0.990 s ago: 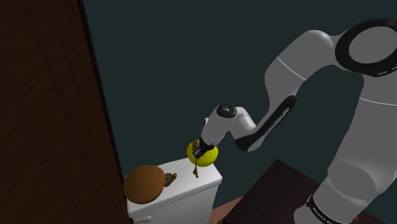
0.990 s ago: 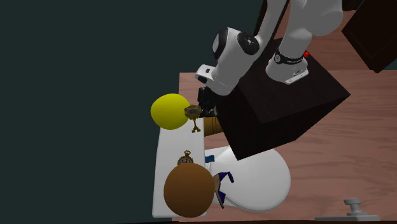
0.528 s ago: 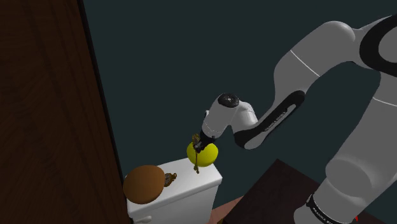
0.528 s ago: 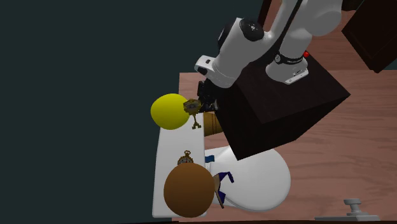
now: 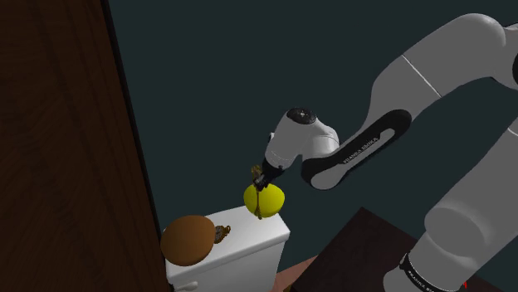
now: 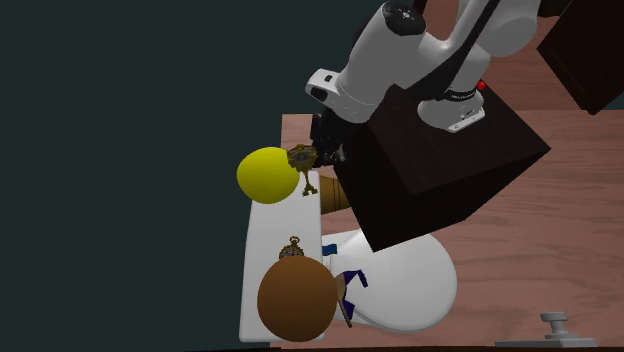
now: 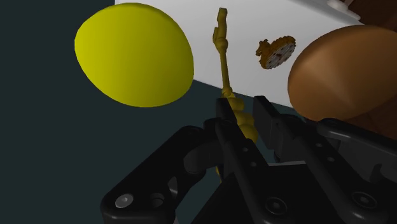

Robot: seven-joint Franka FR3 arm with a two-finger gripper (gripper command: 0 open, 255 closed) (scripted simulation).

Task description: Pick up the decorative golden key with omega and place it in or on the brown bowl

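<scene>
Holding the golden key above the white tank

The white arm (image 5: pixel 390 141) reaches from its stand toward a white tank (image 5: pixel 249 242). On the tank's lid rests the brown bowl (image 6: pixel 297 300), rounded and plain. At the lid's opposite end sits a yellow round object (image 6: pixel 262 175).

The black gripper (image 7: pixel 245 121) is clamped on the golden key (image 7: pixel 224 57), which hangs clear of the lid, in front of the yellow object and well apart from the bowl. The key is slender, its shaft beaded with knobs and ending in a small notched tip that points down. Its head sticks out past the fingers.

A small golden ornament (image 7: pixel 275 52) lies on the lid just beside the bowl.
</scene>
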